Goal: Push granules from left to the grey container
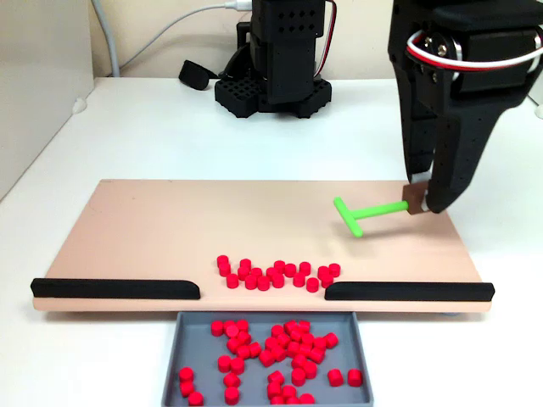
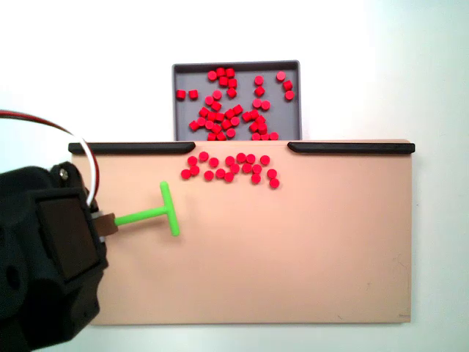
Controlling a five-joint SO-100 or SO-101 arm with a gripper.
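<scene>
The black gripper (image 1: 422, 206) clamps the brown end block of a green T-shaped pusher stick (image 1: 366, 214), whose crossbar is held above the tan board (image 1: 153, 229), apart from the granules. A loose band of red granules (image 1: 276, 274) lies on the board just short of the gap between two black strips (image 1: 114, 289), beside the grey container (image 1: 181, 360). Inside the container sits a larger scatter of pellets (image 2: 238, 103), thickest toward the wall nearest the board. The fingertips appear closed on the block, though the arm's bulk partly blocks them.
</scene>
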